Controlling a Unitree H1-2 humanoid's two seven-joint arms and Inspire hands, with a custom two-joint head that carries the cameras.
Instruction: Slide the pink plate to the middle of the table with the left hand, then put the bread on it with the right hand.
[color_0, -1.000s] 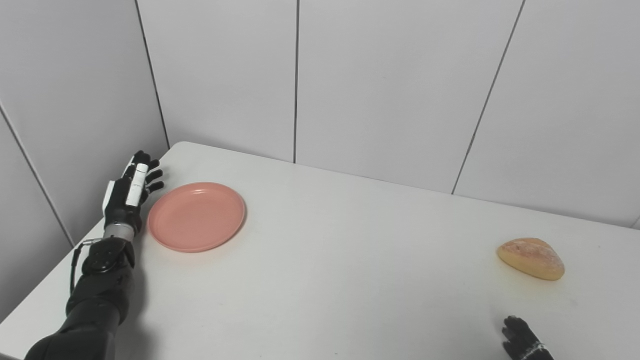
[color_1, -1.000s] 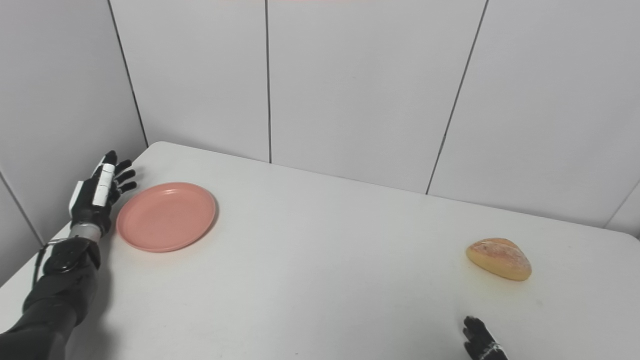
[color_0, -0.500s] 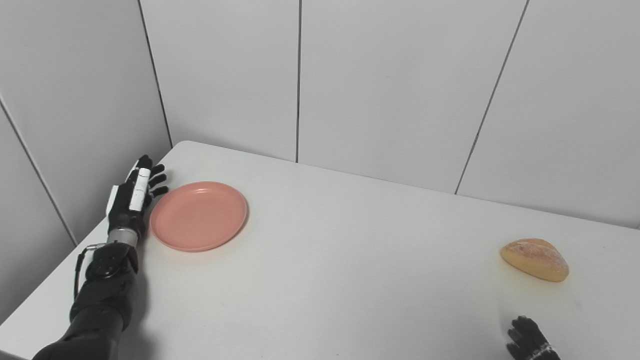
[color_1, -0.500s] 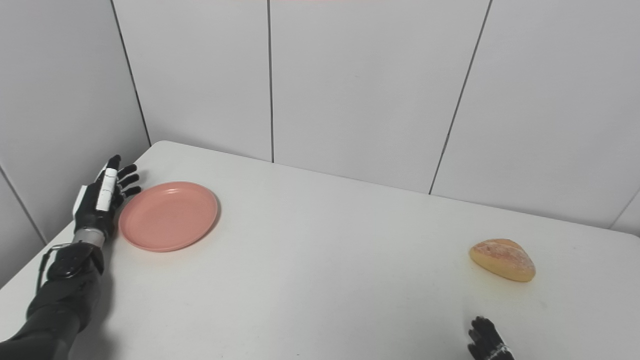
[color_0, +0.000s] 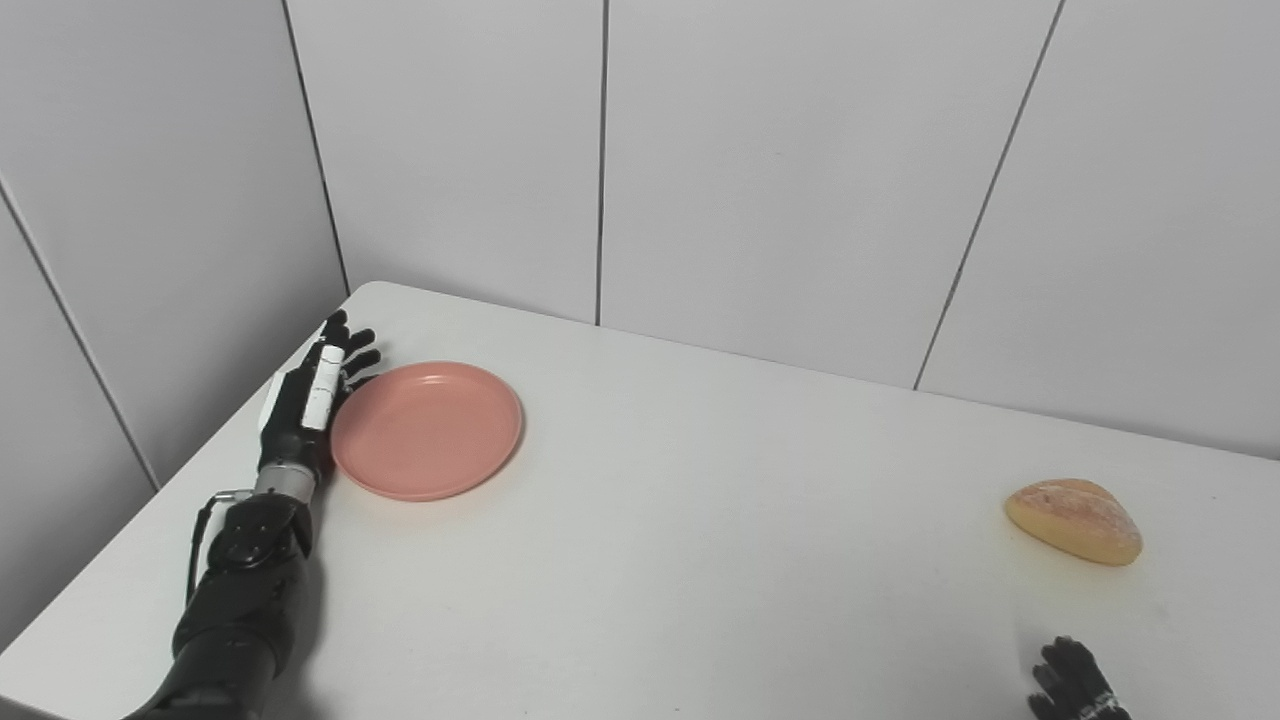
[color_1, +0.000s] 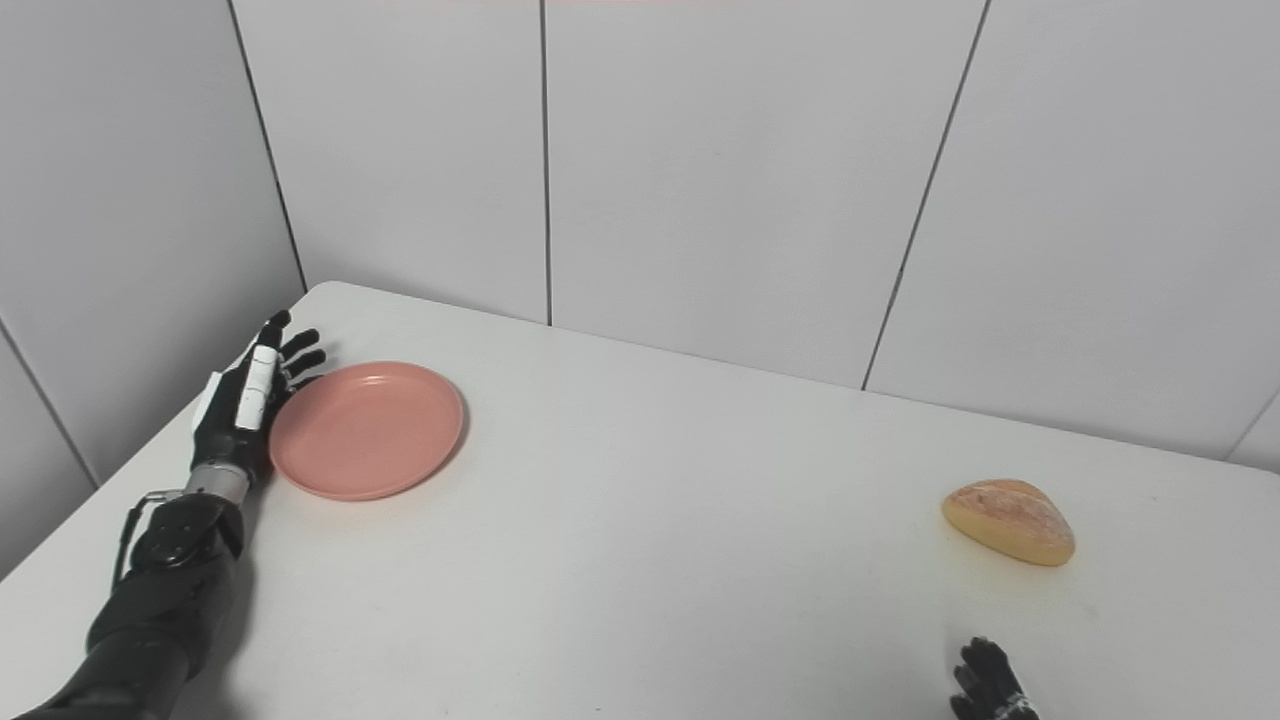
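The pink plate (color_0: 427, 430) lies flat on the white table (color_0: 700, 540), toward its far left corner. My left hand (color_0: 308, 400) is open with its fingers stretched out, and its inner side rests against the plate's left rim. The bread (color_0: 1075, 520), a golden oval roll, sits alone at the right side of the table. Only the fingertips of my right hand (color_0: 1075, 685) show, at the bottom edge just in front of the bread; they are spread, hold nothing and stay apart from the bread.
White wall panels (color_0: 780, 180) close off the table at the back and along the left. The table's left edge (color_0: 150, 510) runs just beside my left forearm. A wide stretch of bare tabletop lies between plate and bread.
My left hand has moved rightward against the plate and pushed it a short way to the right. The camera has also shifted slightly. The bread has not moved.
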